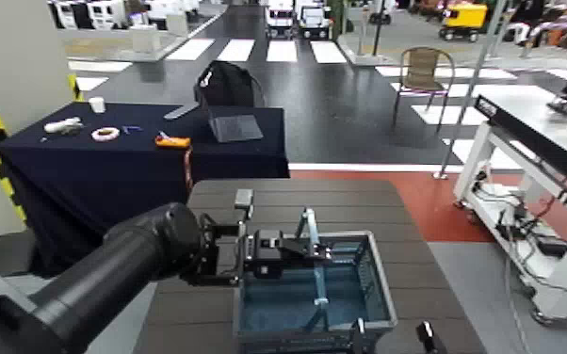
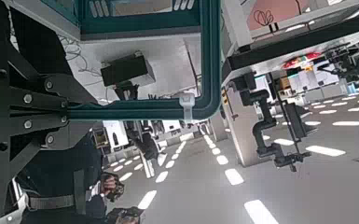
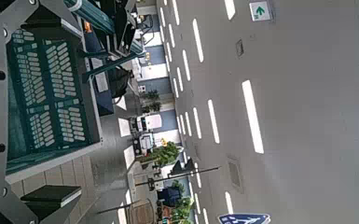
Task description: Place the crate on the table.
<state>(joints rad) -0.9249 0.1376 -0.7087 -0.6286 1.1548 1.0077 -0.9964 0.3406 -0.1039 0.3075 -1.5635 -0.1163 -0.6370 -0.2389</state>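
A large indoor exhibition or test hall: glossy dark floor painted with white crosswalk stripes (image 1: 283,49), small parked vehicles (image 1: 464,17) at the far end, a cloth-draped desk (image 1: 108,160), a white-framed workbench (image 1: 542,141), long ceiling strip lights (image 3: 252,112).

Head down, wrists ceilingward, crate (image 1: 315,292) shared

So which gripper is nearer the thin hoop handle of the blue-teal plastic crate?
Left. The left gripper sits right at the thin hoop handle of the blue-teal lattice crate, at its top. The right gripper sits lower, by the crate's near right corner.
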